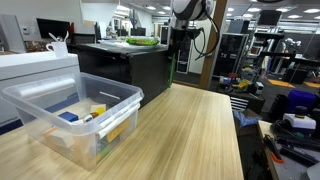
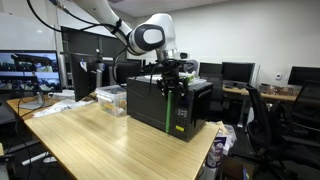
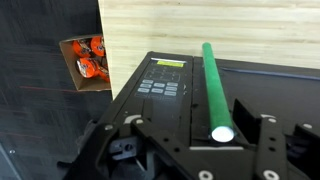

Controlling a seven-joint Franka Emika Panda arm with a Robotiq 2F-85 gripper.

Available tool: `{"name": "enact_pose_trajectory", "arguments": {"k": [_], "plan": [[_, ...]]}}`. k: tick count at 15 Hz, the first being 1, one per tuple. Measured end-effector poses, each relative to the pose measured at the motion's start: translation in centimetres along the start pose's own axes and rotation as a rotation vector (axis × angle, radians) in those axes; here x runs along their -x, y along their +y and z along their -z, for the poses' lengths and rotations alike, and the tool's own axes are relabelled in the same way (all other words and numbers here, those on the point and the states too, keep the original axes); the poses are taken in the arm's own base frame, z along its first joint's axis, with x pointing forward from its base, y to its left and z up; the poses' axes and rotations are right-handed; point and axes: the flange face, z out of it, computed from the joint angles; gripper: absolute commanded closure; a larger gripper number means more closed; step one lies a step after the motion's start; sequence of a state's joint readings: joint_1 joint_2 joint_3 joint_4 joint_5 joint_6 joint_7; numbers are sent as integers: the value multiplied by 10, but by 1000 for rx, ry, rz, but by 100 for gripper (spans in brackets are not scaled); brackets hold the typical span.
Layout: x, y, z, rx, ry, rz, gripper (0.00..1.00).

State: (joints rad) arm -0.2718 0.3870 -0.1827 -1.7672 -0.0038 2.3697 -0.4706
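A green rod (image 3: pixel 211 80) stands upright on the front of a black machine (image 3: pixel 170 100) with a keypad. In the wrist view my gripper (image 3: pixel 190 117) hangs at the front of the machine. Its two fingers stand on either side of the rod's near, white-tipped end, with a gap on each side, so it is open and holds nothing. In both exterior views the gripper (image 1: pixel 181 36) (image 2: pixel 170 70) points down in front of the black machine (image 1: pixel 130 62) (image 2: pixel 165 105), which stands at the far end of the wooden table (image 1: pixel 190 130). The rod (image 1: pixel 143 41) shows as a green streak beside the fingers.
A clear plastic bin (image 1: pixel 75 115) with small items sits on the table's near corner, next to a white box (image 1: pixel 35 65). A cardboard box (image 3: pixel 88 62) of orange objects sits below the table edge. Monitors and an office chair (image 2: pixel 265 115) surround the table.
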Motion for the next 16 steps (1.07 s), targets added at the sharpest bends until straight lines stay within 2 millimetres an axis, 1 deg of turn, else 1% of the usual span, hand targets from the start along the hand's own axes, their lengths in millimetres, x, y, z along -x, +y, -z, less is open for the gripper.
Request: {"name": "enact_pose_trajectory", "arguments": {"k": [1, 2, 5, 7, 8, 9, 10, 15, 16], "plan": [[0, -1, 0, -1, 0, -5, 59], [-1, -1, 0, -2, 0, -6, 65], [-1, -4, 4, -8, -2, -7, 85], [-1, -6, 6, -13, -4, -29, 91], [-1, -7, 10, -16, -2, -33, 100], [-1, -8, 18, -36, 5, -56, 96], [-1, -8, 18, -40, 7, -61, 95], [1, -5, 18, -52, 10, -95, 96], [4, -7, 19, -37, 18, -113, 96]]}}
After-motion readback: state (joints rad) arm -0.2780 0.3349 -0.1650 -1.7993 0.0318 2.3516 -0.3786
